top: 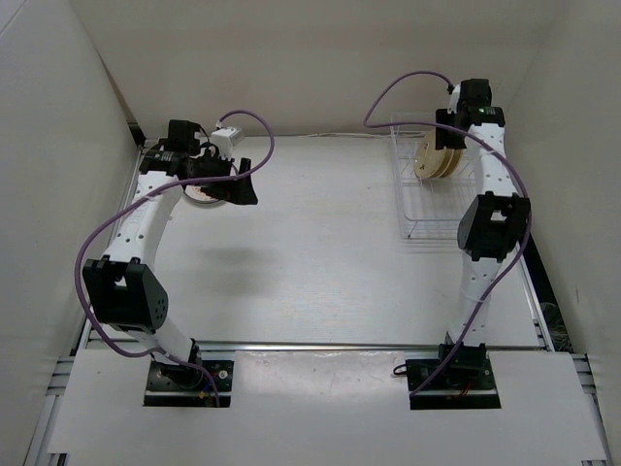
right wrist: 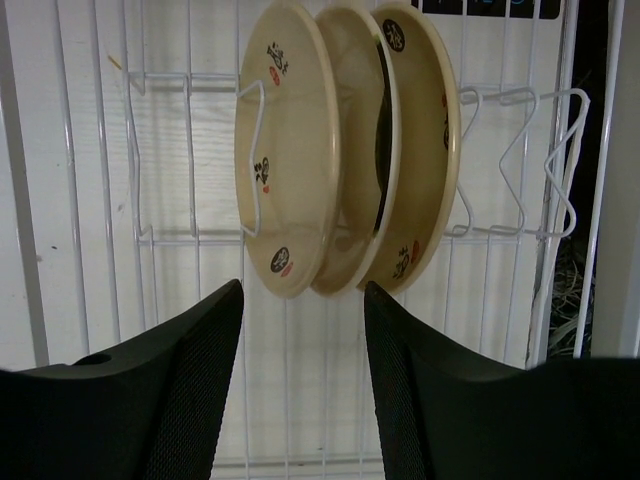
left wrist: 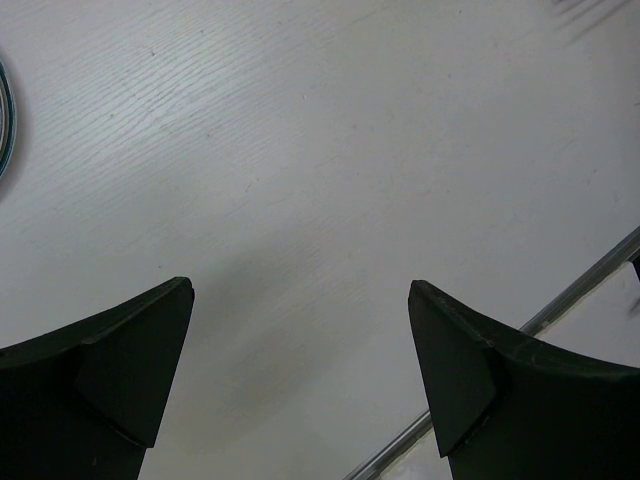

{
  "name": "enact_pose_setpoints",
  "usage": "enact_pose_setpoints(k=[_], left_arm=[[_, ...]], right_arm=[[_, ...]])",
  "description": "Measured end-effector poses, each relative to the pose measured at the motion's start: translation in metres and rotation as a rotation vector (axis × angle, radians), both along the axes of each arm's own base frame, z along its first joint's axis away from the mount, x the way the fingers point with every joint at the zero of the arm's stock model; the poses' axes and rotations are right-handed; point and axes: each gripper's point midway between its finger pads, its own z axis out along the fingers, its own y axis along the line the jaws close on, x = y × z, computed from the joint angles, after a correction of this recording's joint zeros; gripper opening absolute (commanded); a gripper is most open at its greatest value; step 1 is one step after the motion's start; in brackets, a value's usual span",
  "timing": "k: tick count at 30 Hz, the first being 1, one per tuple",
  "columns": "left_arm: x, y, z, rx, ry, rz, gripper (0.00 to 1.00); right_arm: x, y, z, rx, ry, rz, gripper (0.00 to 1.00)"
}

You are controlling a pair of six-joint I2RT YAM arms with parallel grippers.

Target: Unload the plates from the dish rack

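Note:
Three cream-yellow plates (right wrist: 300, 150) with small dark and red marks stand on edge, close together, in the white wire dish rack (right wrist: 520, 150). In the top view they (top: 434, 157) sit at the far end of the rack (top: 419, 221). My right gripper (right wrist: 302, 288) is half open, closing and empty, hovering just above the plates, its fingers apart and touching nothing. My left gripper (left wrist: 300, 285) is open and empty over bare table. In the top view it (top: 241, 186) is just right of a white plate with a reddish pattern (top: 201, 194) that lies flat at the far left.
A sliver of a plate rim with a dark ring (left wrist: 5, 110) shows at the left edge of the left wrist view. A metal rail (left wrist: 560, 300) crosses that view's lower right. The small white box (top: 226, 138) at the back left is my left arm's wrist camera. White walls close in on both sides.

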Motion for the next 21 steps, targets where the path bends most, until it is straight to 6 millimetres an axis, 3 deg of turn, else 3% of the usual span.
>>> enact_pose_setpoints(k=[11, 14, 17, 18, 21], left_arm=[[0.001, 0.002, -0.002, 0.007, 0.009, 0.015, 0.99], [0.002, 0.002, -0.004, 0.008, 0.013, 0.018, 0.99], [0.002, 0.002, -0.004, 0.007, 0.016, 0.020, 0.99], [0.002, 0.002, -0.004, 0.007, 0.017, 0.021, 0.99], [0.003, 0.002, -0.007, 0.006, 0.027, 0.024, 0.99]], right_arm=[[0.015, 0.000, -0.024, -0.002, 0.017, 0.000, 0.53], [0.018, 0.003, -0.033, -0.003, 0.030, 0.004, 0.46], [0.021, 0.001, -0.040, -0.013, 0.035, 0.003, 0.29], [0.021, 0.001, -0.042, -0.015, 0.038, -0.002, 0.18], [0.025, -0.003, -0.041, -0.027, 0.026, -0.022, 0.06]])
